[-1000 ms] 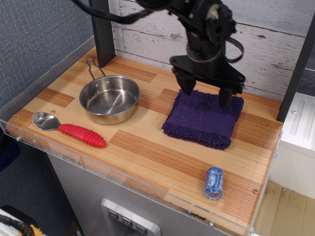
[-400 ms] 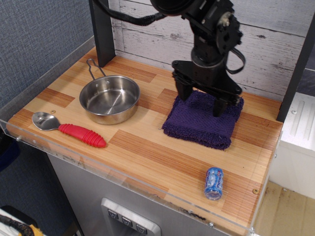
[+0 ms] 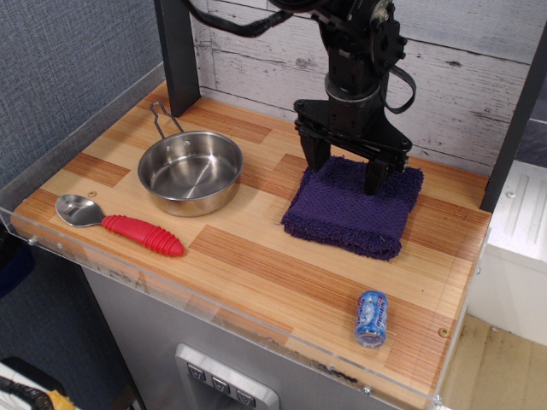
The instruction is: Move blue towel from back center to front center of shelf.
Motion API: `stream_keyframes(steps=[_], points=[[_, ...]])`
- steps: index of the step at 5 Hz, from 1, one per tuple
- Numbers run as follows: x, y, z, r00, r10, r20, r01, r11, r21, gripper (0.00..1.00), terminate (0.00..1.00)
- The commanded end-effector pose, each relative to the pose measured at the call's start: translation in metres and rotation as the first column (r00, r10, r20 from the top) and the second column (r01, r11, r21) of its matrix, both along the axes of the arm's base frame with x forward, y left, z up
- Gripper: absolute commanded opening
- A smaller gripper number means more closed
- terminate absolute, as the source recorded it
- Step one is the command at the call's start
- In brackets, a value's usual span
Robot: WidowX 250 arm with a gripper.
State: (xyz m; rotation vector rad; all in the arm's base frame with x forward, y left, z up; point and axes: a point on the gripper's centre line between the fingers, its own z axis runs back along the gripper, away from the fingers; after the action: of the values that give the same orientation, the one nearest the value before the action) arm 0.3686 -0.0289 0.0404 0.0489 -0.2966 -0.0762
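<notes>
Gripper state: The black two-finger gripper (image 3: 344,173) stood with its jaws spread wide, nothing between them. One fingertip sat at the left rear edge of the cloth, the other over its rear middle.

Change in gripper: Over the last second the gripper shifted only slightly and turned a little. Its right finger had earlier hung at the right rear corner; it now stood further inboard. The jaw spread looked about the same throughout.

Task object: The folded, dark indigo terry-cloth blue towel (image 3: 355,209) lay flat at back centre of the shelf, unmoved across all three pictures.

Surface: The butcher-block wood shelf (image 3: 265,260) with a clear acrylic rim showed bare planks in front of the towel.

Contact: Whether the fingertips touched the towel could not be told from this view.

Meaning for task: The step in hand appeared to be alignment for a grasp at the rear edge. No grasp had yet been made, so the move forward had not begun.

Bystanders: A round steel pan (image 3: 190,172), a red-handled metal spoon (image 3: 120,225) and a small blue can (image 3: 372,318) lay well apart from the towel. The can lay near the front right.
</notes>
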Motion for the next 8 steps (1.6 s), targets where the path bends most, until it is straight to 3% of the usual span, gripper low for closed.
stream_keyframes(steps=[1, 3, 5, 7, 8], points=[[0.0, -0.012, -0.001, 0.998, -0.064, -0.006, 0.063, 0.997, -0.047, 1.0, 0.0], [-0.007, -0.02, -0.015, 0.994, -0.083, -0.076, 0.082, 0.996, -0.018, 1.0, 0.0], [-0.026, -0.006, -0.007, 0.994, -0.077, -0.077, 0.08, 0.996, 0.033, 1.0, 0.0], [-0.046, 0.004, -0.005, 0.992, -0.081, -0.1, 0.085, 0.996, 0.04, 1.0, 0.0], [-0.065, 0.016, -0.007, 0.992, -0.057, -0.114, 0.066, 0.995, 0.072, 1.0, 0.0]])
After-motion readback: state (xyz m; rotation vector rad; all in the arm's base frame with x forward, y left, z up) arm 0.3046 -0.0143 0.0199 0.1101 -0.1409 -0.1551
